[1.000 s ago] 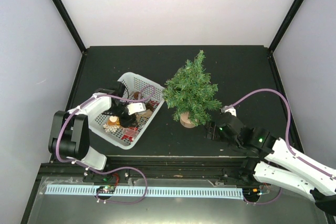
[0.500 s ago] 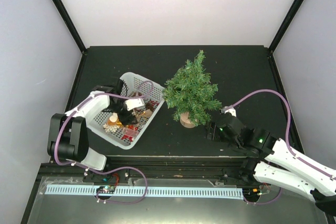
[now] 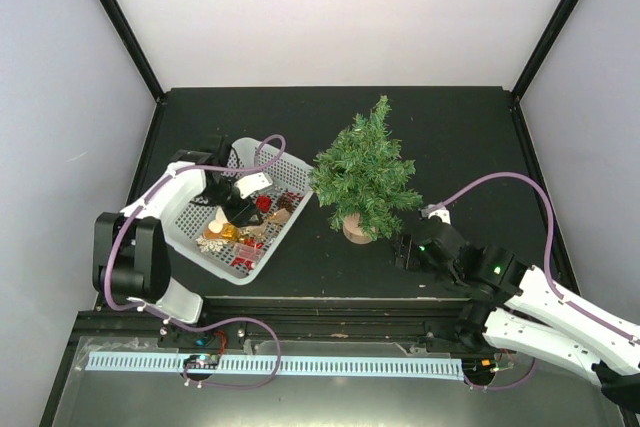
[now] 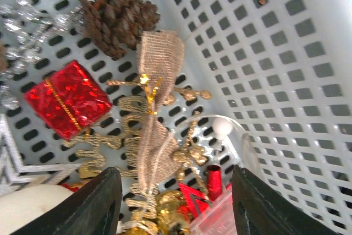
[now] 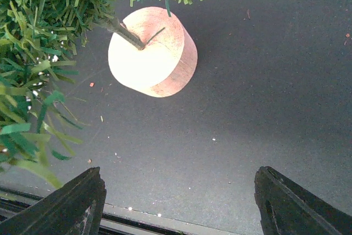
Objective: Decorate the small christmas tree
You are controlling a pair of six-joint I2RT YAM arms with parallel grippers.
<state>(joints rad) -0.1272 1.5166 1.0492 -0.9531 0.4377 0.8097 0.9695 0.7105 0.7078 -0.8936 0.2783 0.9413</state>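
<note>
I hold the left gripper [image 4: 173, 188], jaws apart and empty, low inside the white basket [image 4: 286, 53] over a burlap bow [image 4: 157, 81]. The right gripper [image 5: 179, 191], likewise spread with nothing in it, hangs just beside the wooden base [image 5: 151, 53] of the small christmas tree [image 3: 365, 172], which stands upright mid-table, just right of the basket. To pick cleanly, I judge I should centre on the bow's pinched middle, descend straight and close on it alone, avoiding the gold glitter lettering [image 4: 104, 141] beneath. Counted in the left wrist view: one bow, one pine cone [image 4: 118, 23], one red gift box [image 4: 67, 98]. Overhead: one tree, one basket.
</note>
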